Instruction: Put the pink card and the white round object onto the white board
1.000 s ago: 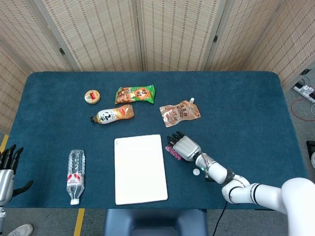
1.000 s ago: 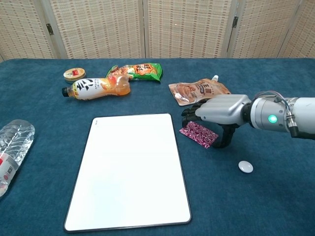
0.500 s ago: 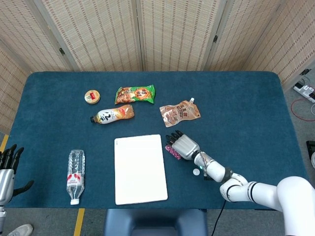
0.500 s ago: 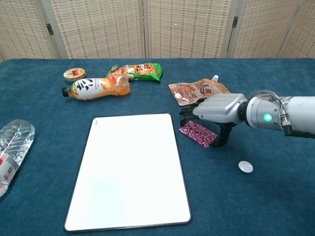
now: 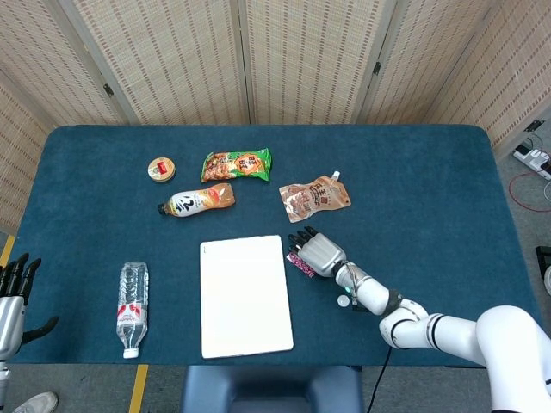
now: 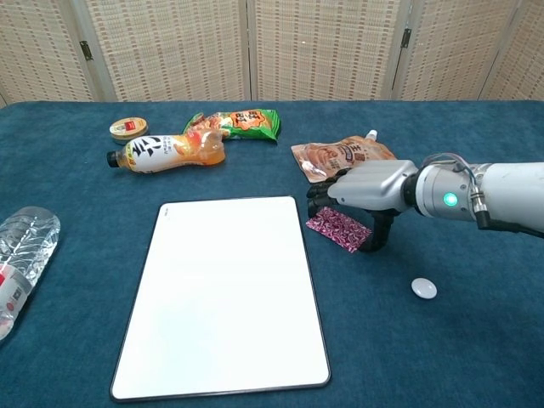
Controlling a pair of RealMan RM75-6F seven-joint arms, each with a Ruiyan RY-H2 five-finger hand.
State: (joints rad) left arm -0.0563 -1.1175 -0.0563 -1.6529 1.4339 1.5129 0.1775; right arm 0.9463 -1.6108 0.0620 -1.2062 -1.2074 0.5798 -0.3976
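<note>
1. Chest view: the right hand [image 6: 361,189] hangs palm-down over the pink card [image 6: 338,229], fingers curved toward it, thumb beside its right edge; whether it grips the card I cannot tell.
2. The card lies just right of the white board [image 6: 225,293].
3. The white round object [image 6: 424,288] sits apart on the counter [image 6: 76,204].
4. Head view: the left hand [image 5: 12,297] hangs off the counter's edge, fingers spread, holding nothing.

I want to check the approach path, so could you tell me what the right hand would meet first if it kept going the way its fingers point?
Probably the white board. The right hand points left over the pink card, and the board's right edge lies just beyond. Its height above the card is unclear.
</note>
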